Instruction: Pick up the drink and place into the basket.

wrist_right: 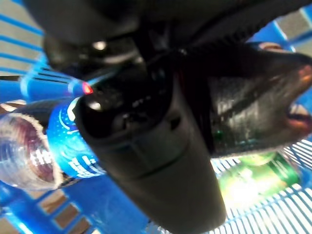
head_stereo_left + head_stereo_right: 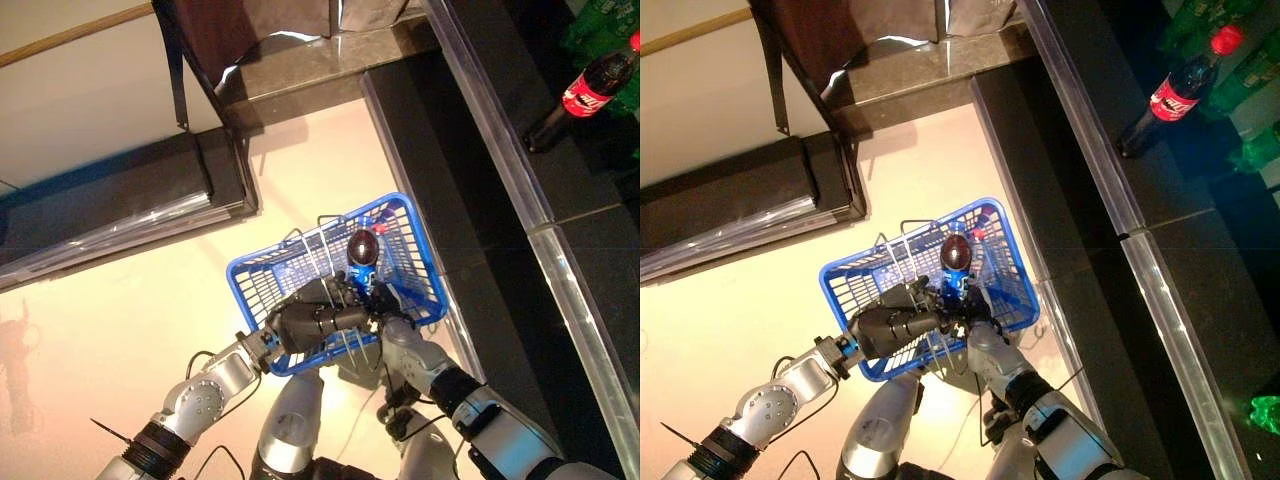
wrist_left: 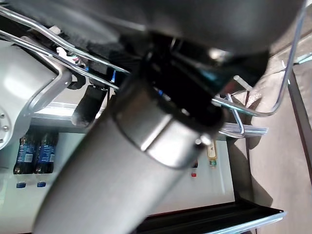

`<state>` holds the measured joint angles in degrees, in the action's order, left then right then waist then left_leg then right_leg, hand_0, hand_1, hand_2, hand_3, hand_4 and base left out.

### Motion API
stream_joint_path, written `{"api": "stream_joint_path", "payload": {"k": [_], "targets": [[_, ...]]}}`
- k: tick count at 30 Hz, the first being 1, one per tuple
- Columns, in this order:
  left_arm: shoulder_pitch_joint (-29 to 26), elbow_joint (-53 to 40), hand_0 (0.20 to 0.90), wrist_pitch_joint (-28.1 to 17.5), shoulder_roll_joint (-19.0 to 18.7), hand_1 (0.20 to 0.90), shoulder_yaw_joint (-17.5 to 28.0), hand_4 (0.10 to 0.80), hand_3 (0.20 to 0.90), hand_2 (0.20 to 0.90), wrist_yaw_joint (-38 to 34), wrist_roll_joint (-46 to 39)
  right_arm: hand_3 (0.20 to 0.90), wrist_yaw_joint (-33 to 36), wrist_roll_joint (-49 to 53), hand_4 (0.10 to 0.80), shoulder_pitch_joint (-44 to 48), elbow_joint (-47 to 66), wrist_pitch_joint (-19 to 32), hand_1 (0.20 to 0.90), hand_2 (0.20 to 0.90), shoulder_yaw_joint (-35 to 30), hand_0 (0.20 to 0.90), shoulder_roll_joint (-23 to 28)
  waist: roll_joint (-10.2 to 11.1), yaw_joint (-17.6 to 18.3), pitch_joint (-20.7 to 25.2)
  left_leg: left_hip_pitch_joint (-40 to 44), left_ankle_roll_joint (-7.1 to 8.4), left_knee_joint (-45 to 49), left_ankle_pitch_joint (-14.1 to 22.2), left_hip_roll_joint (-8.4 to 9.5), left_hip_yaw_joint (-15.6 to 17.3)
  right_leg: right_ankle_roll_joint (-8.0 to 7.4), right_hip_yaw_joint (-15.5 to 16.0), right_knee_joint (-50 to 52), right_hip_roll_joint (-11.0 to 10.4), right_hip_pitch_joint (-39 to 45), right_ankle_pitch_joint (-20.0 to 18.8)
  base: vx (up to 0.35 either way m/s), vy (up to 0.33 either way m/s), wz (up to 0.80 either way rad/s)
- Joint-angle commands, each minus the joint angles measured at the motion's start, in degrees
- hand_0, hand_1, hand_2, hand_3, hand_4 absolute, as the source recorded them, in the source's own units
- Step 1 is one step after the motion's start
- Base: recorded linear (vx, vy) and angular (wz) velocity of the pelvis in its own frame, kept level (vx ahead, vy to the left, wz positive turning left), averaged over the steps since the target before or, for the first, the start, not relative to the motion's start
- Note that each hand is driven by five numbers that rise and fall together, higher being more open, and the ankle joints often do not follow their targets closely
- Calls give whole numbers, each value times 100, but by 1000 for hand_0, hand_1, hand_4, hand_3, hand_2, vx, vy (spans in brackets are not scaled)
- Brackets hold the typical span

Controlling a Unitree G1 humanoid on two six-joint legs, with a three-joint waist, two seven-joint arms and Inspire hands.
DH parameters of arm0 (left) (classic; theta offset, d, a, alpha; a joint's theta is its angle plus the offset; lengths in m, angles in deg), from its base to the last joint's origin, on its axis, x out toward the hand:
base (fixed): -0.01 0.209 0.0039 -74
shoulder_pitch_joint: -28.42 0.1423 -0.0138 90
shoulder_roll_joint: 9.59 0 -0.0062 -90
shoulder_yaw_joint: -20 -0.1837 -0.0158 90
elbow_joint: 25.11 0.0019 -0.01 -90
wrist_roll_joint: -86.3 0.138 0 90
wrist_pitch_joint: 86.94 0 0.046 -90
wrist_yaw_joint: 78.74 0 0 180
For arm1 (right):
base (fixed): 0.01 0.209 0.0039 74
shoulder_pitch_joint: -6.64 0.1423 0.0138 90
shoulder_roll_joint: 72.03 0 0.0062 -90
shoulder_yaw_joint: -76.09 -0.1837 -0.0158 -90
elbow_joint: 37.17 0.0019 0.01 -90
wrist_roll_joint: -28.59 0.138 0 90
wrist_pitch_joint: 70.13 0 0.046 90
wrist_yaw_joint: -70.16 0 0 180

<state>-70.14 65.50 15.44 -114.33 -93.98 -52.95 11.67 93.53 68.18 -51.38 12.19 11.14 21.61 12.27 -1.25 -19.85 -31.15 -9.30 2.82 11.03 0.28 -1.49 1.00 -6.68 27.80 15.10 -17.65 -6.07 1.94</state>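
Blue plastic wire-sided basket hangs in front of us, and our left hand is at its near rim, dark fingers curled round the silver wire handles, so we judge it clamped on the handle. The drink, a dark cola bottle with a blue label, stands over the basket's inside, its long axis roughly upright with the rounded end toward the camera. Our right hand comes up from the lower right and meets the bottle at its lower part; its wrist view shows the blue label pressed right against the dark hand, so we read the hand as wrapped on the bottle (though the fingers themselves are mostly hidden by its own bulk). A green bottle already lies on the basket floor just beyond. Since the drink sits directly above the basket and in the right hand, we judge the coming move to be a lowering and release. Another red-capped cola bottle stands well apart on the dark shelf.
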Motion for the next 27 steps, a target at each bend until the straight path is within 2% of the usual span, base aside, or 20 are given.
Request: {"api": "stream_joint_path", "payload": {"k": [1,7,8,12,13,14,15,19,20,21,22,23,24,25,26,27], "targets": [[-897,-3026,300,-460,720,300,-30,100,200,300,1610,-684,200,-915,362,100,1030,155,23,300,300,359,300,-475,-272,-41,467,-447,-136,424,-76,390,-284,202,75,169,212,115,-51,0,0,0],[-968,-3089,300,-514,705,300,-98,100,200,300,1601,-656,200,-1434,1373,100,800,-144,-39,300,300,417,300,-659,-256,-51,427,-491,-141,378,-109,368,-275,200,75,172,227,44,-59,-6,-25,1],[-981,-3106,300,-525,679,300,-114,100,200,300,1643,-674,200,-1584,1750,100,773,-294,-12,300,300,337,300,-709,-270,-60,411,-507,-142,367,-118,367,-279,203,84,172,227,28,-61,0,0,0],[-997,-3146,300,-492,661,300,-135,100,200,300,1781,-729,200,-2065,2237,100,837,-683,-84,300,300,124,300,-732,-309,-79,385,-537,-151,350,-134,377,-288,209,108,187,226,-9,-66,16,-5,0],[-1011,-3166,300,-480,656,300,-150,100,200,300,1831,-741,200,-2122,2500,100,845,-766,-151,300,300,55,300,-736,-306,-84,381,-481,-115,373,2,367,-301,139,35,267,219,0,54,4,9,3],[-1037,-3186,300,-478,631,300,-157,100,200,300,1874,-771,200,-2219,2590,100,862,-818,-197,300,300,0,300,-719,-327,-80,379,-546,-157,345,-143,372,-271,202,113,220,206,-39,-69,74,-17,3],[-1077,-3215,300,-484,611,300,-202,100,200,300,1940,-798,200,-2343,2758,100,922,-968,-329,300,300,-109,300,-698,-318,-87,379,-503,-123,360,-9,368,-297,133,48,288,205,-36,48,0,0,0],[-1206,-3284,300,-500,606,300,-318,100,200,300,1910,-828,200,-2423,2904,100,1054,-1218,-438,300,300,-251,300,-650,-318,-88,365,-526,-132,373,-3,368,-283,123,55,345,181,-94,41,4,1,1],[-1275,-3284,300,-524,602,300,-365,100,200,300,1884,-845,200,-2433,2928,100,1121,-1348,-457,300,300,-317,300,-623,-339,-75,353,-599,-181,359,-149,374,-253,193,131,313,163,-152,-95,0,0,0],[-1287,-3279,300,-534,595,300,-370,100,200,300,1872,-857,200,-2426,2941,100,1131,-1374,-473,300,300,-323,300,-619,-324,-74,353,-542,-144,385,-10,370,-281,123,51,374,169,-129,23,0,0,0],[-1314,-3270,300,-541,612,300,-388,100,200,300,1829,-858,271,-2438,2938,171,1182,-1449,-524,361,361,-365,361,-614,-321,-68,358,-537,-147,380,-7,368,-272,119,44,385,163,-142,19,0,0,0],[-1339,-3278,300,-549,620,300,-399,100,200,300,1786,-867,381,-2430,2931,281,1229,-1505,-555,455,455,-393,455,-609,-339,-60,357,-603,-191,356,-149,370,-232,187,120,334,155,-186,-107,-54,43,0],[-1361,-3256,300,-553,642,300,-402,100,200,300,1756,-863,483,-2415,2913,383,1262,-1564,-587,542,542,-430,542,-602,-340,-49,353,-606,-196,358,-149,372,-223,182,105,347,154,-208,-114,-57,49,0],[-1367,-3230,300,-554,642,300,-391,100,200,300,1742,-887,543,-2374,2958,443,1289,-1636,-606,594,594,-473,594,-587,-346,-47,361,-606,-202,351,-148,374,-210,175,97,341,146,-216,-122,0,0,0],[-1367,-3229,300,-554,641,300,-390,100,200,300,1740,-893,656,-2380,2955,556,1294,-1652,-613,691,691,-483,691,-584,-348,-46,361,-605,-203,350,-147,374,-208,173,95,341,144,-218,-122,0,0,0],[-1368,-3225,300,-553,639,300,-389,100,200,300,1729,-914,900,-2370,2958,800,1315,-1704,-608,900,900,-513,900,-572,-355,-43,356,-601,-208,347,-144,377,-205,169,89,345,141,-223,-124,0,0,0]]}}
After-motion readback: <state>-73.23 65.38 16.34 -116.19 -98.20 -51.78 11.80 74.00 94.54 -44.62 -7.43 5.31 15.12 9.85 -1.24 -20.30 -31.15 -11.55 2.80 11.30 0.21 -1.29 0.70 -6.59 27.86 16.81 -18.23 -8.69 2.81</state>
